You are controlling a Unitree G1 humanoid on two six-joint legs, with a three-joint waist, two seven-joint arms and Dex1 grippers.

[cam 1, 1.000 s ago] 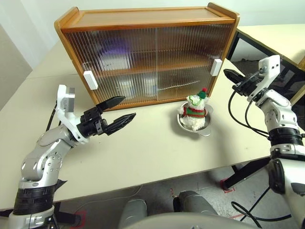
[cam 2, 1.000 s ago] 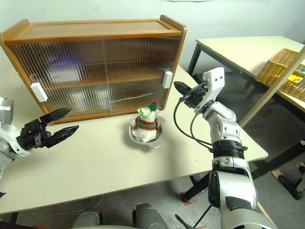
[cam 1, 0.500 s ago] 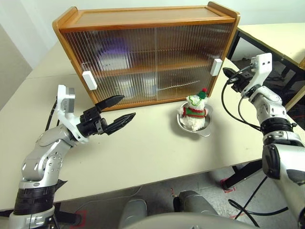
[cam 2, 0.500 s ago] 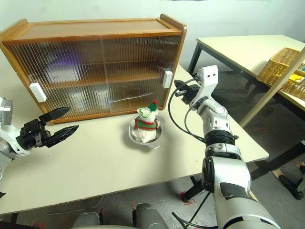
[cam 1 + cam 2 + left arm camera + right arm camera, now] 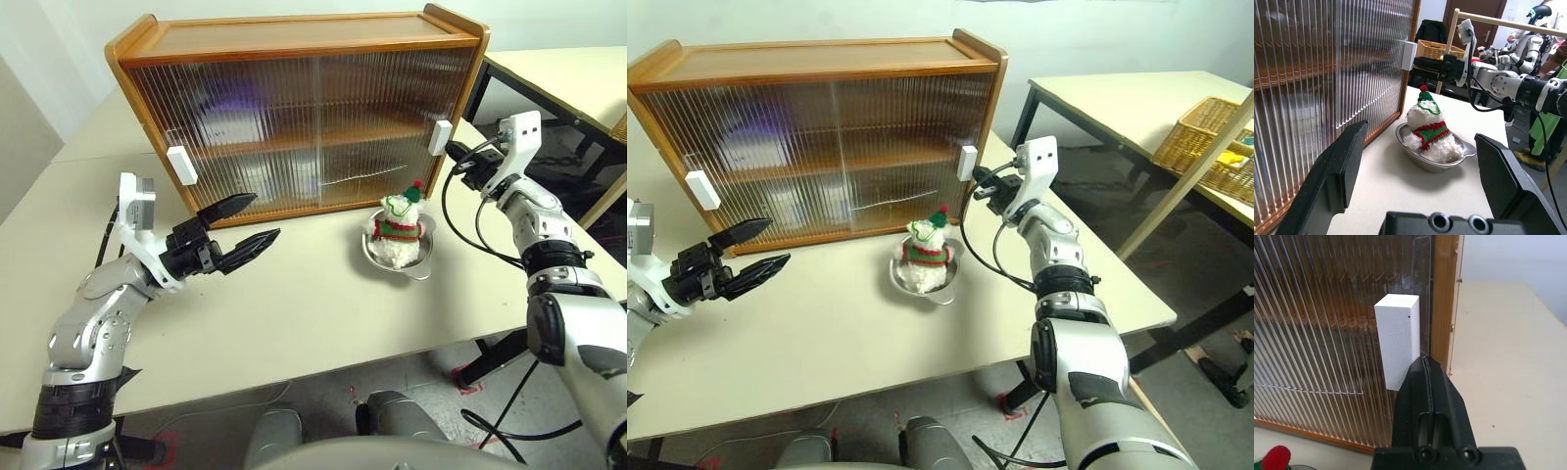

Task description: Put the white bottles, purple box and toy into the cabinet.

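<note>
resting in a steel bowl (image 5: 397,257) on the bench (image 5: 294,304), the toy (image 5: 401,227) sits before the shut cabinet (image 5: 304,108). right gripper (image 5: 456,153) jaws closed, beside the white handle (image 5: 440,137); left gripper (image 5: 250,224) jaws open.

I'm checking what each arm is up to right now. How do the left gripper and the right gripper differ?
The left gripper is open, fingers spread wide; the right gripper is shut, fingers pressed together. The left gripper hovers over the table, apart from the cabinet; the right gripper is close beside the cabinet's right white handle. Both have two black fingers and hold nothing.
</note>
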